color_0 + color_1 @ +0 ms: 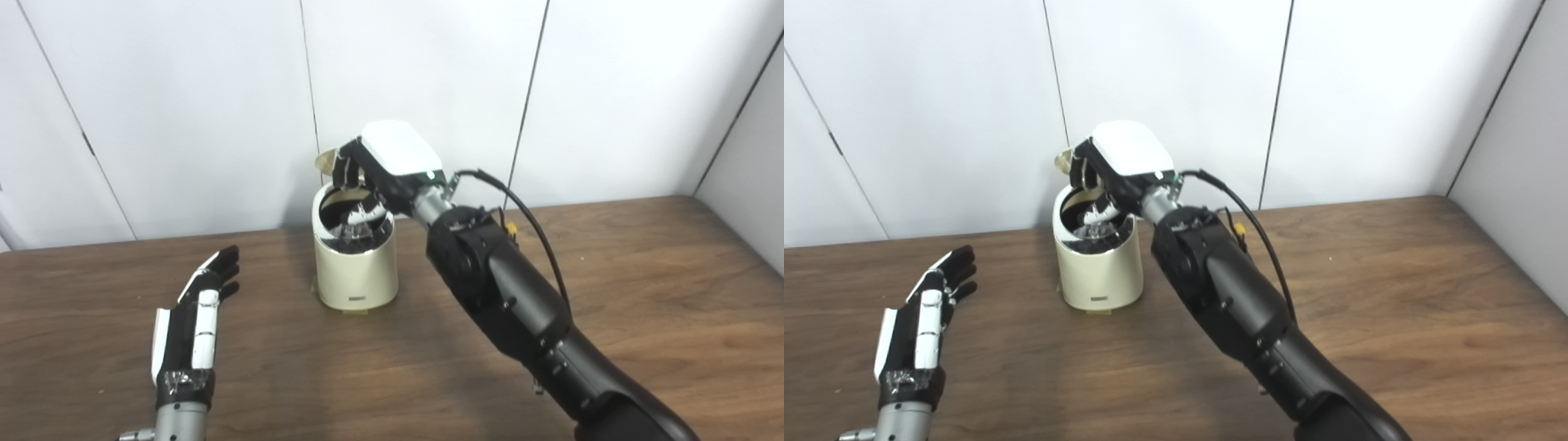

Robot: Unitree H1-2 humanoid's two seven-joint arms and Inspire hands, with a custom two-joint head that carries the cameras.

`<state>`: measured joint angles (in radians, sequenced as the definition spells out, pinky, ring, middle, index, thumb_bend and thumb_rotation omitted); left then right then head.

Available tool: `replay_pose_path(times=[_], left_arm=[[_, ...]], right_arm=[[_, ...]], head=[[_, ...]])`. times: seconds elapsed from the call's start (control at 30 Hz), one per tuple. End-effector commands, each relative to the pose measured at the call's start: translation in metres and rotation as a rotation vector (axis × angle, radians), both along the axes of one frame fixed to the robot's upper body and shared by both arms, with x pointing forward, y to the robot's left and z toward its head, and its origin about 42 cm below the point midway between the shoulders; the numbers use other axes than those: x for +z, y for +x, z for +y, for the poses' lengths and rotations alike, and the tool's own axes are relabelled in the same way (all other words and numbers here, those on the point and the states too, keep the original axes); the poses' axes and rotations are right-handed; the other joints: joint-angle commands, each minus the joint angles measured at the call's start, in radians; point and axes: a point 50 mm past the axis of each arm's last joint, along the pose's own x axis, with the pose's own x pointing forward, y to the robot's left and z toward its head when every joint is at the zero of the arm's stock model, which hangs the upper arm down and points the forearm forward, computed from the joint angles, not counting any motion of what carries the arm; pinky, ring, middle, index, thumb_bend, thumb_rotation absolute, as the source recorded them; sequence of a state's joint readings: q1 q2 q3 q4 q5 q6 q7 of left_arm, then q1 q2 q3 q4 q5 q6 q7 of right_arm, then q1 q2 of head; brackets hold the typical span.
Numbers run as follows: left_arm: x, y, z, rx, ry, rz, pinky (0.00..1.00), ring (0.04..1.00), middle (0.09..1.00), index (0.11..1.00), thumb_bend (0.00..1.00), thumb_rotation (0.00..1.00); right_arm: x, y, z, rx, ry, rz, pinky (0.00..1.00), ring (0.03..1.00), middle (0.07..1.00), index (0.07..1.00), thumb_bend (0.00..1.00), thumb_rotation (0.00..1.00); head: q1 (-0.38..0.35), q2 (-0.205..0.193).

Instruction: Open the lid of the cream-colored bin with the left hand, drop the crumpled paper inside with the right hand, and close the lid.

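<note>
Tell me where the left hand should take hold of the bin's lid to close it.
Take the lid by its raised free edge, coming from the left. It stands tipped up behind the cream bin, and the right hand crowds the opening's right side, while the left hand is held open to the left.

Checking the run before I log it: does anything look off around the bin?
One oddity: the lid stands open with nobody holding it. The left robot hand hovers open above the table, away from the cream bin, while the right robot hand reaches over the opening.
</note>
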<state>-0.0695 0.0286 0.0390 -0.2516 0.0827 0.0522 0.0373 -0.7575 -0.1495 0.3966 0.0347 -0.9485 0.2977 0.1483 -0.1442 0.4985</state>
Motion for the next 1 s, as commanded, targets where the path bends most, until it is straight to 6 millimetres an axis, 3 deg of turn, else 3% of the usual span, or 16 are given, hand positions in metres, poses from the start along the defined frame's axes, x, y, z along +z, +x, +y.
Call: replay_pose_path(times=[0.0, 0.2, 0.27, 0.33, 0.47, 0.57, 0.67, 0.73, 0.8, 0.83, 0.87, 0.9, 0.97], left_arm=[[0.014, 0.002, -0.001, -0.007, -0.003, -0.061, 0.85, 0.873, 0.868, 0.858, 0.55, 0.97], [0.013, 0.003, 0.000, -0.011, 0.013, -0.058, 0.85, 0.878, 0.873, 0.863, 0.56, 0.98], [0.014, 0.003, 0.000, -0.013, 0.014, -0.056, 0.84, 0.874, 0.871, 0.861, 0.56, 0.98], [0.014, 0.003, 0.000, -0.013, 0.013, -0.057, 0.84, 0.873, 0.869, 0.858, 0.56, 0.98], [0.013, 0.003, 0.000, -0.018, 0.013, -0.057, 0.85, 0.875, 0.871, 0.860, 0.56, 0.97], [0.014, 0.004, -0.001, -0.019, 0.013, -0.057, 0.84, 0.873, 0.870, 0.859, 0.55, 0.97], [0.014, 0.005, 0.000, -0.017, 0.016, -0.059, 0.84, 0.874, 0.870, 0.858, 0.55, 0.97], [0.014, 0.005, 0.000, -0.018, 0.014, -0.063, 0.85, 0.872, 0.871, 0.859, 0.54, 0.98], [0.014, 0.005, 0.000, -0.021, 0.010, -0.071, 0.85, 0.871, 0.871, 0.858, 0.51, 0.97], [0.014, 0.006, 0.000, -0.022, 0.007, -0.075, 0.85, 0.870, 0.871, 0.858, 0.50, 0.97], [0.014, 0.005, 0.000, -0.022, 0.002, -0.077, 0.85, 0.866, 0.869, 0.854, 0.43, 0.96], [0.014, 0.005, -0.001, -0.021, -0.003, -0.075, 0.84, 0.864, 0.866, 0.849, 0.38, 0.94], [0.014, 0.004, -0.001, -0.015, -0.013, -0.073, 0.83, 0.859, 0.860, 0.842, 0.29, 0.90]], right_arm=[[0.028, -0.009, -0.005, -0.001, 0.080, -0.163, 0.22, 0.375, 0.491, 0.482, 0.52, 0.00], [0.008, -0.033, -0.029, 0.017, 0.259, -0.258, 0.30, 0.403, 0.559, 0.487, 0.51, 0.00], [-0.001, -0.042, -0.036, 0.032, 0.325, -0.258, 0.28, 0.388, 0.524, 0.519, 0.51, 0.00], [-0.010, -0.049, -0.042, 0.044, 0.367, -0.275, 0.25, 0.434, 0.480, 0.506, 0.51, 0.00], [-0.030, -0.062, -0.055, 0.043, 0.481, -0.287, 0.26, 0.385, 0.507, 0.532, 0.50, 0.00], [-0.049, -0.072, -0.067, 0.035, 0.583, -0.243, 0.28, 0.369, 0.464, 0.520, 0.51, 0.00], [-0.067, -0.080, -0.077, 0.038, 0.660, -0.178, 0.34, 0.443, 0.476, 0.504, 0.51, 0.00], [-0.081, -0.085, -0.085, 0.050, 0.688, -0.138, 0.41, 0.520, 0.567, 0.496, 0.49, 0.12], [-0.094, -0.091, -0.091, 0.053, 0.710, -0.099, 0.46, 0.570, 0.611, 0.496, 0.48, 0.15], [-0.101, -0.094, -0.094, 0.056, 0.717, -0.078, 0.48, 0.589, 0.625, 0.554, 0.42, 0.33], [-0.108, -0.097, -0.096, 0.054, 0.722, -0.059, 0.53, 0.627, 0.658, 0.636, 0.35, 0.59], [-0.114, -0.101, -0.097, 0.054, 0.727, -0.044, 0.56, 0.655, 0.681, 0.677, 0.32, 0.71], [-0.122, -0.106, -0.099, 0.061, 0.747, -0.011, 0.60, 0.698, 0.723, 0.734, 0.29, 0.83]], head=[[-0.003, 0.000], [-0.003, 0.002], [-0.003, 0.001], [-0.003, 0.001], [-0.001, 0.000], [0.002, -0.001], [0.001, -0.004], [0.003, -0.006], [0.006, -0.008], [0.006, -0.008], [0.007, -0.008], [0.009, -0.008], [0.011, -0.006]])
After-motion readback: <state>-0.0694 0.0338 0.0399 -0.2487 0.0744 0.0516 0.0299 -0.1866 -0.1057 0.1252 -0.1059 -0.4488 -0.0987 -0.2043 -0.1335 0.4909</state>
